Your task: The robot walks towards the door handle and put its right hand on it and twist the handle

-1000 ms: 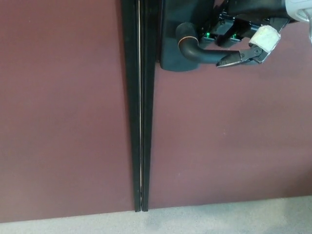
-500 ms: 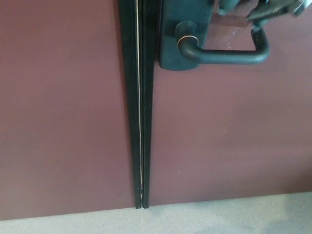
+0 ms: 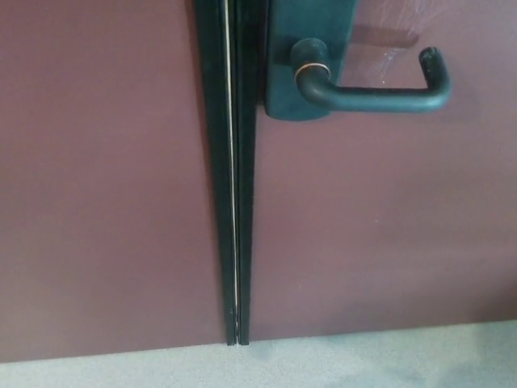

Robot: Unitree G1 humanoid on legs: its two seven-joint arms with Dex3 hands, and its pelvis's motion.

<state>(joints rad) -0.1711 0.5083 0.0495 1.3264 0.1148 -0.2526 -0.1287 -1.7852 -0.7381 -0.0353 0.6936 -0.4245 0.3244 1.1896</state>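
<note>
While neither hand is seen, so finger state cannot be told, the black lever handle point(image 3: 380, 95) at 1 o'clock should be gripped near its upturned tip.

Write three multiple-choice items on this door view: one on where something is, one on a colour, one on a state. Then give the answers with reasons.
1. Where does the door handle sit in the head view?
A. upper right
B. lower left
C. bottom centre

2. What colour are the door panels?
A. white
B. dark reddish brown
C. bright green

3. What is touching the lever at this moment?
A. the robot's right hand
B. a person's hand
C. nothing

Answers: 1 A, the lever springs from the dark backplate near the top and runs right, its tip bent. 2 B, both panels beside the black centre seam are that brown. 3 C, no hand of the robot shows anywhere and the lever stands bare.
</note>
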